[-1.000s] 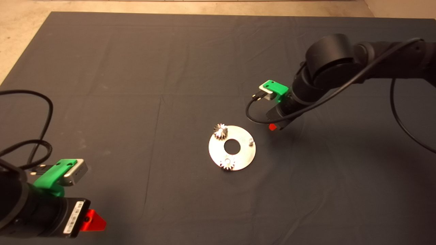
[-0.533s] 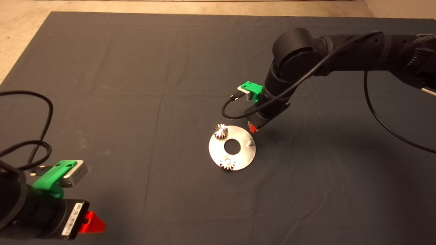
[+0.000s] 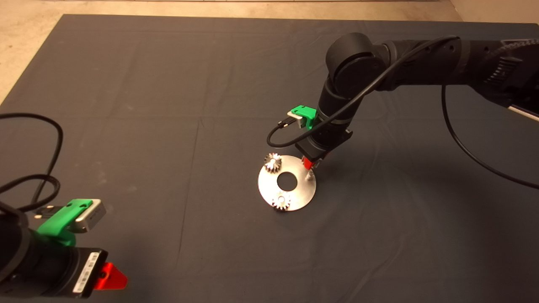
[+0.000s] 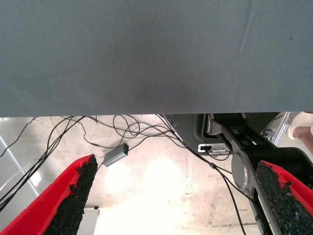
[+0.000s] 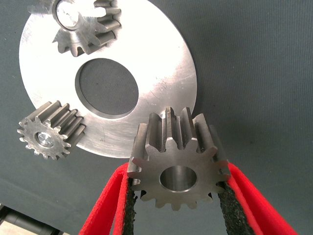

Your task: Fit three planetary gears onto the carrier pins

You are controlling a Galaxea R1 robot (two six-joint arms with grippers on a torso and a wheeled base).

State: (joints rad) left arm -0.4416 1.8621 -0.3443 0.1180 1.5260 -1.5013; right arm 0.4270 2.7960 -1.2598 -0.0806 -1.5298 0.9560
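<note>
Dark wrinkled mat (image 3: 168,126), pale floor (image 3: 25,25) beyond. Flat shiny round plate (image 3: 294,198) carries two toothed steel gears (image 3: 272,162) on pins. Right gripper (image 3: 308,165) over the plate's edge, probably above the bare pin (image 3: 310,176); its wrist view shows it pinching a third gear (image 5: 177,159). Left gripper (image 4: 173,196) parked lower left, fingers spread.

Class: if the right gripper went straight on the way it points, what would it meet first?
Probably the bare carrier pin, with the held gear in the right gripper; depth is unclear.
</note>
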